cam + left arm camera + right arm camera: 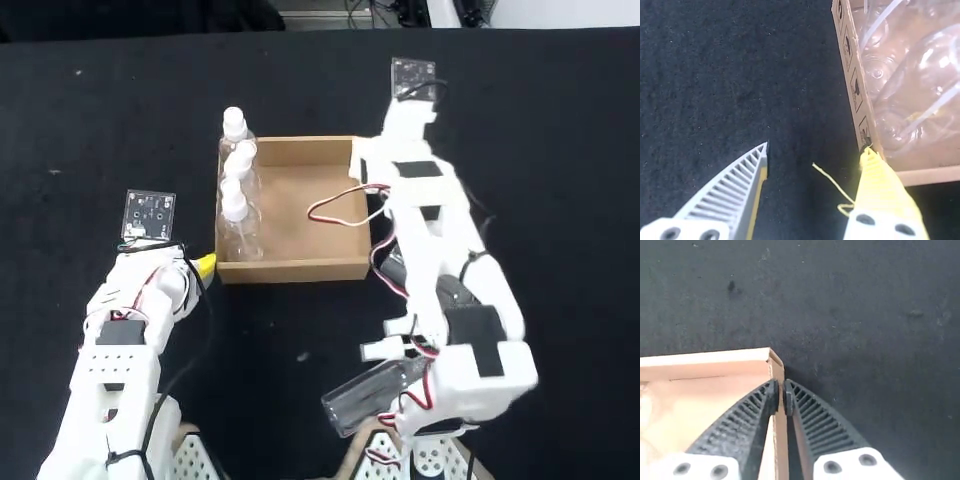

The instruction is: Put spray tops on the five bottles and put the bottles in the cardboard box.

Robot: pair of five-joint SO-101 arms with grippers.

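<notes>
R jaws pinch cardboard box (pixel 705 359) wall — L jaws spread, beside box w/ bottles (pixel 238 205).

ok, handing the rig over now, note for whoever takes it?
Left pincer: open, empty, yellow finger at a corner of the box.
Right pincer: shut on the box wall.
Done: three topped bottles, it seems, in the box along one wall.
Left: what look like the other two bottles lie by the right arm's base and under the right arm; box both, tops first if missing.
</notes>
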